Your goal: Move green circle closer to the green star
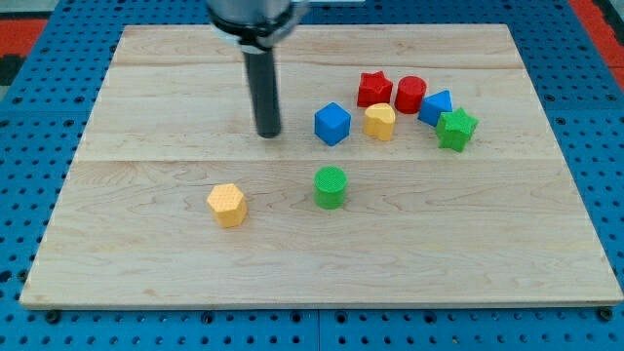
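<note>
No hand is fitted, so nothing is pinched; only the tip [268,134] is used. It is moving just above the table [146,253], up-left of the green circle [331,187] and not touching it. The green star [455,129] sits up-right, touching the blue block [436,105]. Contact is best made on the circle's lower-left side, the push centred toward the star, passing below the yellow block [379,121].

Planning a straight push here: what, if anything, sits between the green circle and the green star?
Nothing visible. The board between the green circle and the green star is bare; the yellow block sits above that line. My tip is up-left of the circle.
</note>
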